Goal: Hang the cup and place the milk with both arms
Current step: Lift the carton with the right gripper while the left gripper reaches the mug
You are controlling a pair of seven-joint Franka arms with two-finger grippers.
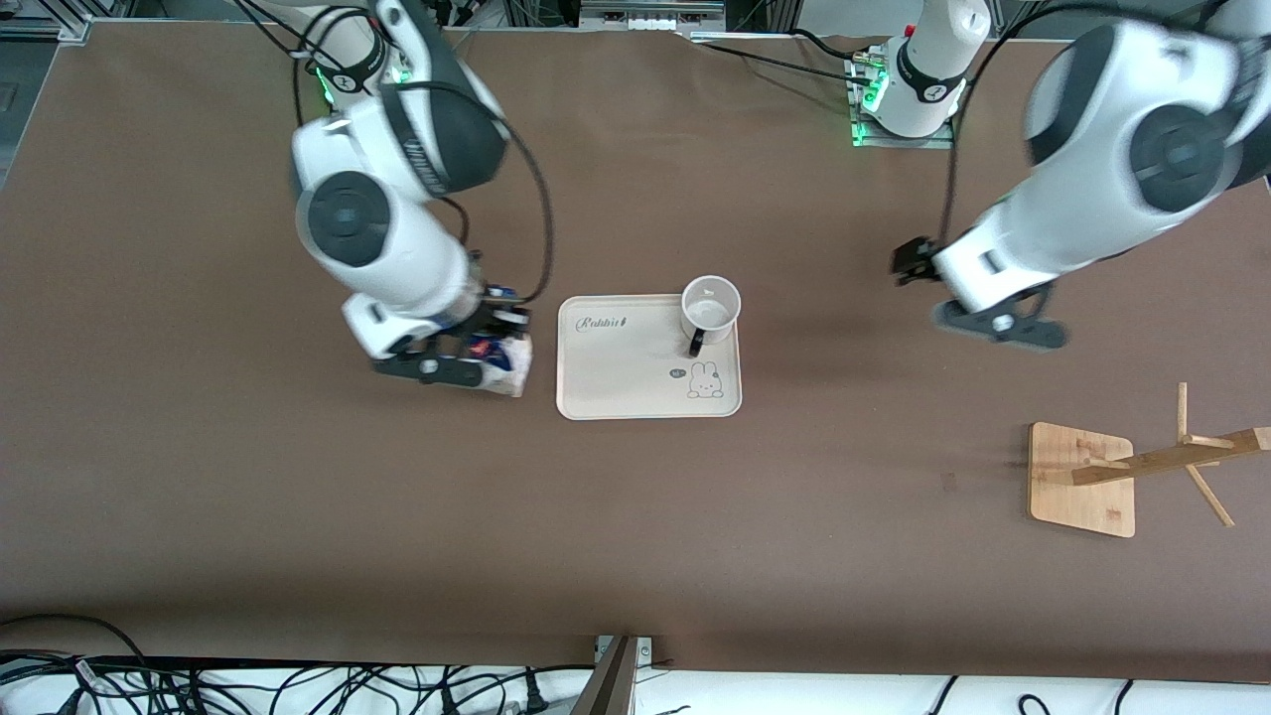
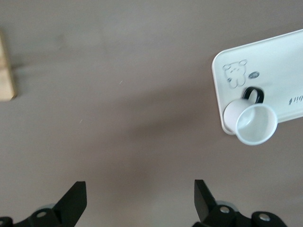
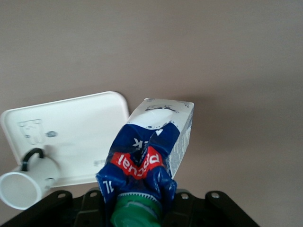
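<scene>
Front view, right end effector gripping milk

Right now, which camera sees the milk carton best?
The right wrist view: the milk carton fills the middle, blue and white with red print and a green cap, clamped in the right claw. In the front view only a corner peeks out beneath that arm, beside the tray. The left wrist view misses it.

I see the right hand clamped on the milk, just beside the tray toward the right arm's end. The cup stands upright on that tray. My left hand moves over bare table; the wooden rack sits nearer the camera.
</scene>
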